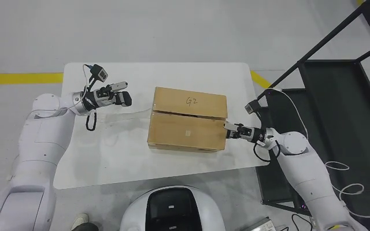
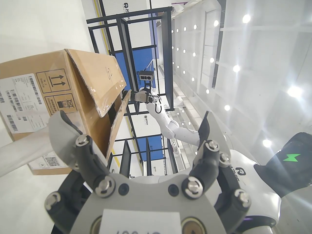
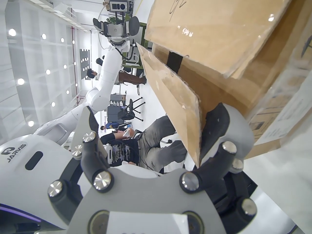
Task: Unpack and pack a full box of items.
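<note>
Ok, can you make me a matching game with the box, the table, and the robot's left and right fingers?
Things:
1. box
2. table
3. left fingers
4. right fingers

Places and states:
A. open, apart from the box
B. white
C. brown, in the middle of the table
D. open, touching the box's end

Pairs: 1-C, 2-B, 3-A, 4-D

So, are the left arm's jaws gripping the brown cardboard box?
No, the left arm's jaws stand open over the white table, with bare tabletop between them and the brown cardboard box.
</note>
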{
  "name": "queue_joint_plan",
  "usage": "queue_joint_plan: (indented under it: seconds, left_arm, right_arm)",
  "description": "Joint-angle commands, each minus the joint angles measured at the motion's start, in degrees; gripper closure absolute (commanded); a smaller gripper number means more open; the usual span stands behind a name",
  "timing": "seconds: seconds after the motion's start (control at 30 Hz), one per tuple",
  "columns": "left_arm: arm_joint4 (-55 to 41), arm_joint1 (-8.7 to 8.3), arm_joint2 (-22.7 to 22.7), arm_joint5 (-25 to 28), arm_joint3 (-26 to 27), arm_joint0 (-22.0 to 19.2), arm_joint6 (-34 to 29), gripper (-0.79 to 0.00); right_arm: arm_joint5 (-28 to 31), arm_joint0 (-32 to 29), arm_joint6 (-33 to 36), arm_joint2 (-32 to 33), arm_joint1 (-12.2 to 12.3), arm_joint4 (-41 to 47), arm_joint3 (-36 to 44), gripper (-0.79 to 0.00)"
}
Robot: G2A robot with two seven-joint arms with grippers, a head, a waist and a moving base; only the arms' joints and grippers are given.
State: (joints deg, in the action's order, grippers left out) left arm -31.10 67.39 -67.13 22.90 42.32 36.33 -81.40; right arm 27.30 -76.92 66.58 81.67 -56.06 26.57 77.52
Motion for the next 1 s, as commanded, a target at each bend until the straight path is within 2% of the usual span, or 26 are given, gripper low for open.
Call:
queue_joint_plan:
  seconds: [0.0, 0.2, 0.47, 0.53, 0.6, 0.77, 0.97]
  left_arm:
    - [0.00, 0.00, 0.00, 0.00, 0.00, 0.00, 0.00, -0.785]
    - [0.00, 0.00, 0.00, 0.00, 0.00, 0.00, 0.00, -0.785]
    - [0.00, 0.00, 0.00, 0.00, 0.00, 0.00, 0.00, -0.785]
    - [0.00, 0.00, 0.00, 0.00, 0.00, 0.00, 0.00, -0.785]
    - [0.00, 0.00, 0.00, 0.00, 0.00, 0.00, 0.00, -0.785]
    - [0.00, 0.00, 0.00, 0.00, 0.00, 0.00, 0.00, -0.785]
    - [0.00, 0.00, 0.00, 0.00, 0.00, 0.00, 0.00, -0.785]
  right_arm:
    - [0.04, -0.21, 2.84, 1.35, 0.31, 2.31, -0.38, -0.785]
    - [-1.79, -2.07, 12.19, 5.06, 1.25, 9.69, 0.66, -0.785]
    - [-4.99, -6.13, 15.40, 6.79, 2.06, 11.76, 6.45, -0.785]
    - [-2.84, -6.70, 12.87, 7.73, 2.10, 10.94, 5.23, -0.785]
    - [-1.19, -6.56, 7.33, 7.95, 1.83, 10.44, 4.06, -0.785]
    - [-0.53, -3.12, 0.16, 4.84, 1.19, 5.23, 1.33, -0.785]
    - [-0.40, 0.84, -1.05, 0.77, 0.48, 2.86, -2.41, -0.785]
